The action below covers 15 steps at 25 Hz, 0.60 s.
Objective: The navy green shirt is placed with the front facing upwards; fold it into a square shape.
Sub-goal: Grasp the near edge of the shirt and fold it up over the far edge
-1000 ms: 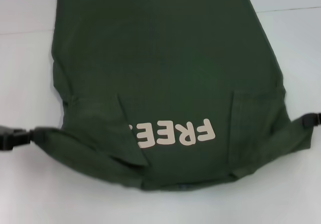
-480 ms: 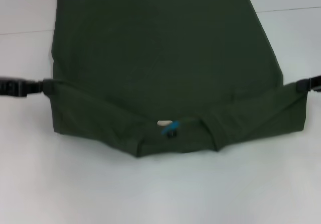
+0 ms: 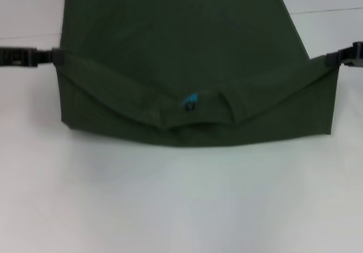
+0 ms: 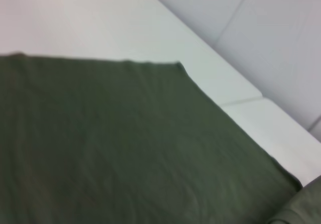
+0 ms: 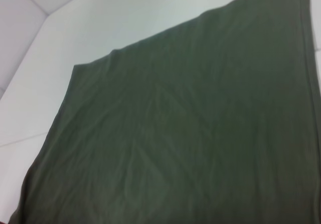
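The navy green shirt (image 3: 187,66) lies on the white table (image 3: 181,207), and I take its collar as the landmark for all places. Nearest to the robot is the fold edge (image 3: 193,138), just in front of the collar (image 3: 198,108). The collar with its blue label mark (image 3: 189,100) faces up in the middle of the flap that is turned over. No chest print is visible.

To the left of the collar, at the flap's corner, the left gripper (image 3: 55,55) is clamped on the cloth. To the right of the collar, at the other corner, the right gripper (image 3: 334,57) pinches the shirt in the same way. Beyond the collar, the body of the shirt spreads flat toward the far side of the table, and both wrist views show it smooth up to the hem.

In my judgement, the main risk is an uneven fold. The flap sags at the collar between the two corners, so if the grippers carry it farther without equal tension, the middle may drag and wrinkle. If one side goes ahead or releases first, the edge will lie slanted and the square will be spoiled. A thin pinch may also slip from the fingers.
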Motion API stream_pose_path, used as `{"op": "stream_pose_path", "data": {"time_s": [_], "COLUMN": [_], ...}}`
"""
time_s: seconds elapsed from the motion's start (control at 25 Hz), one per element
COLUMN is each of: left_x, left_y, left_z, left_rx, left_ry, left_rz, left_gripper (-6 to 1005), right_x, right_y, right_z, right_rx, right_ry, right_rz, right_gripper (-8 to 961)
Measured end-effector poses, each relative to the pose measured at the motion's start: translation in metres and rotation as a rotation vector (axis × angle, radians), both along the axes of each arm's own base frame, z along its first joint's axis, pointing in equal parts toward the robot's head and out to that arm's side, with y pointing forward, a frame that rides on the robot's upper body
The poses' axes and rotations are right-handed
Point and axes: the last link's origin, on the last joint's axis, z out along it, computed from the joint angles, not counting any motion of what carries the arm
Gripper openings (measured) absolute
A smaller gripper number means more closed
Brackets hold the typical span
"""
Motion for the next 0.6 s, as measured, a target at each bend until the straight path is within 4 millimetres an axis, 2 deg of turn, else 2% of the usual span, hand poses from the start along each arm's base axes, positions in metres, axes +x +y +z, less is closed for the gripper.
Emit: {"op": "stream_pose_path", "data": {"time_s": [0.28,0.6], "left_x": [0.012,0.022], "left_y": [0.020,0.035], "left_z": [0.000,-0.011], "left_rx": [0.063,0.097], "left_ry": [0.000,0.038], "left_rz": [-0.012,-0.028], "left_gripper": [14,16], "right_x": [-0.005,-0.004], "right_y": [0.022,0.032], "right_z": [-0.009,-0.010], "right_rx": [0.052,0.100], "right_ry": [-0.038,-0.080], "right_rz": [-0.010,-0.018], "right_gripper": [47,47]}}
